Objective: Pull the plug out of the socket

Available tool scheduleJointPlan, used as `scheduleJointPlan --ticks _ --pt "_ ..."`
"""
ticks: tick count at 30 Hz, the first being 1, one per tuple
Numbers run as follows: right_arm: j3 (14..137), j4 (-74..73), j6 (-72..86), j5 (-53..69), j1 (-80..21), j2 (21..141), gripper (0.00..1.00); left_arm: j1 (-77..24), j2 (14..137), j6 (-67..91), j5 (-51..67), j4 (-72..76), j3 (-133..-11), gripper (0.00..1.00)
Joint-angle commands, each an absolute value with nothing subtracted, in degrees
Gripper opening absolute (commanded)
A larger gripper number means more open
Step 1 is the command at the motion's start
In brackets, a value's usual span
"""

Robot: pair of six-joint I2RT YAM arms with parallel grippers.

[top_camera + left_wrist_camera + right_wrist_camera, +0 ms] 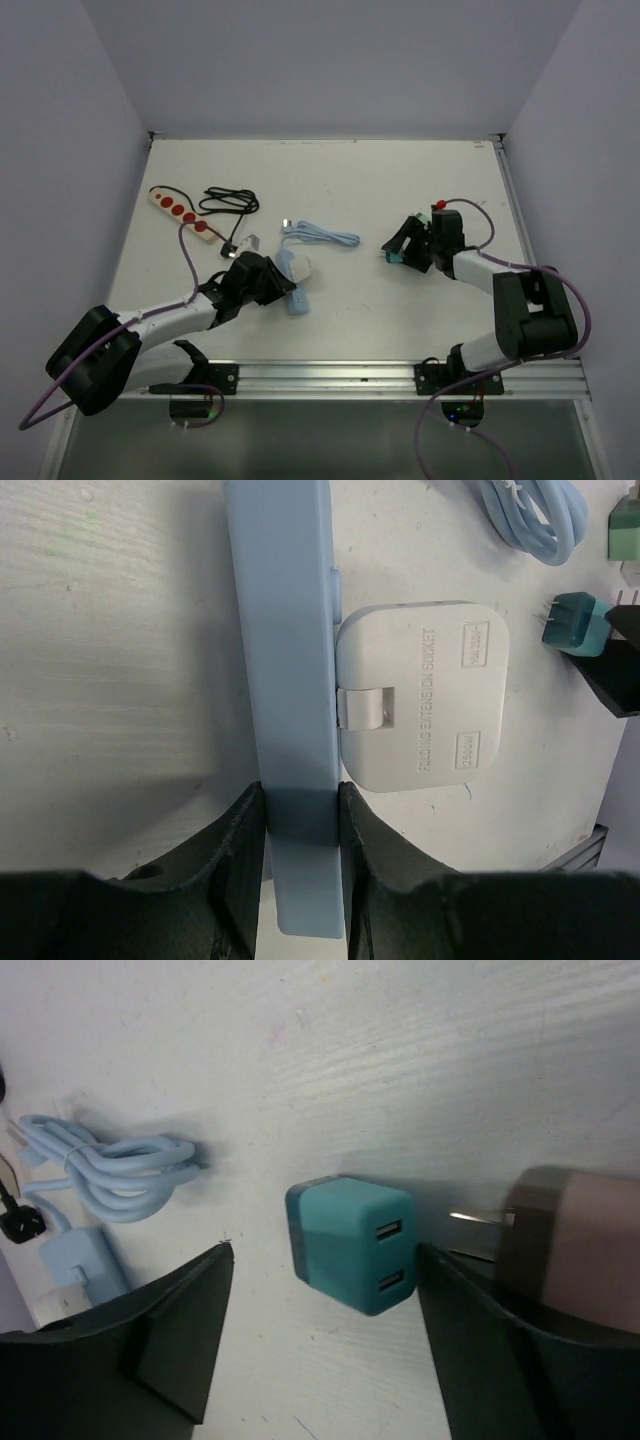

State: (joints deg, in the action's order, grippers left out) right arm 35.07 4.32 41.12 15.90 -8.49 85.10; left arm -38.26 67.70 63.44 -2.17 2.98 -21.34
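L wrist cam: L hand [300, 815] is seen clamped on blue socket strip [280, 630], a grip masked from top. R wrist cam: R hand [325, 1255] held wide, teal plug [350, 1243] laid loose on surface [400, 1050] between fingers.

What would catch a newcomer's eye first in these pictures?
The left gripper clamps a long light blue bar at the table's near left, with a white block marked as a folding extension socket against its side. Further right, a teal USB charger lies loose between the open fingers of the right gripper. A cream power strip with red buttons lies at the far left.
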Motion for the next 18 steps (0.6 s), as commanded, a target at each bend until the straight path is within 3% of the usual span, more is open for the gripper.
scheduleJointPlan --ticks 1,5,13,18 --pt "33.9 2.1 39.2 13.5 -7.7 81.4 0.81 -38.4 69.6 58.7 -0.3 1.2 -19.1 0.00" --pt "33.0 -1.7 37.6 14.7 -7.8 75.1 0.91 -38.4 70.9 58.2 1.4 2.4 -19.0 0.00" --pt "35.1 -6.8 38.0 21.9 -11.8 66.4 0.92 -38.3 71.3 57.1 3.2 4.0 -19.4 0.00" --pt "35.9 -1.5 43.4 18.6 -23.9 68.2 0.91 -38.3 72.3 56.6 4.1 4.8 -20.0 0.00"
